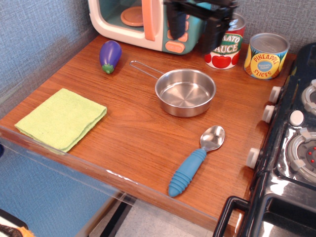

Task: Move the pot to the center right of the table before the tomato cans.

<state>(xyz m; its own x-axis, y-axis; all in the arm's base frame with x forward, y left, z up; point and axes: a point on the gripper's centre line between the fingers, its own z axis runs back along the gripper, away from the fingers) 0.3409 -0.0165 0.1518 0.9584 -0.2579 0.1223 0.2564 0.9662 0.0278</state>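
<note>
Steel shines at the middle-right of the brown wood-grain table (pixel 133 133), where the pot (pixel 185 92) sits flat and upright, its thin wire handle running up-left toward the toy eggplant (pixel 110 56). Nothing touches the pot. Just behind it stand the cans (pixel 247 49): the red-and-white "Tomato Sauce" tin beside the toy microwave (pixel 148 22), and the yellow-and-blue "Pineapple Slices" tin to its right, near the black toy stove (pixel 291 148). Judging by this layout, the pot already lies where the task wants it, in front of the cans, so the placing looks done.

The gripper (pixel 195 27) hangs high at the top edge, in front of the microwave and well apart from the pot, its two dark fingers spread wide and holding nothing. That height and spread suit an arm clear of the work, with no risk of nudging the pan or tipping a tin.

A blue-handled spoon (pixel 195 160) lies nearer the front edge, below the pot and apart from it, and a folded green cloth (pixel 61 118) rests at the left front corner, both out of the way
</note>
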